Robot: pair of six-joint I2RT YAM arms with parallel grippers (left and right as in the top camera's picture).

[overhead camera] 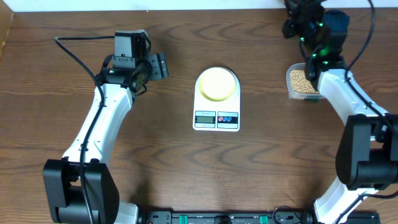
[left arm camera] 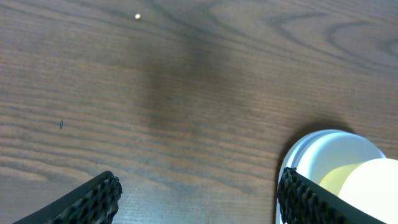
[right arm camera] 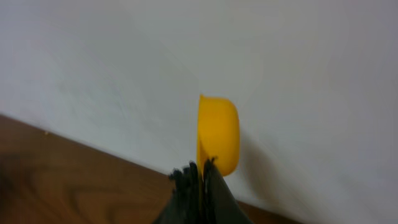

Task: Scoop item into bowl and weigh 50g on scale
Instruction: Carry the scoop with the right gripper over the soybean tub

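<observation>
Wood table (overhead camera: 155, 155) | left claw (left arm camera: 199, 186) spread wide | right claw (right arm camera: 200, 168) pinching yellow scoop (right arm camera: 217, 134), handle hidden

- The digits on the display (overhead camera: 204, 117) of the scale (overhead camera: 216, 99) are too small to read.
- The tub (overhead camera: 288, 81) of beans (overhead camera: 300, 79) is partly hidden by the right arm (overhead camera: 339, 87).
- The bowl (left arm camera: 373, 186) is cut off at the lower right edge.
- The yellow scoop (right arm camera: 217, 134) is blurred, its handle hidden between the jaws.
</observation>
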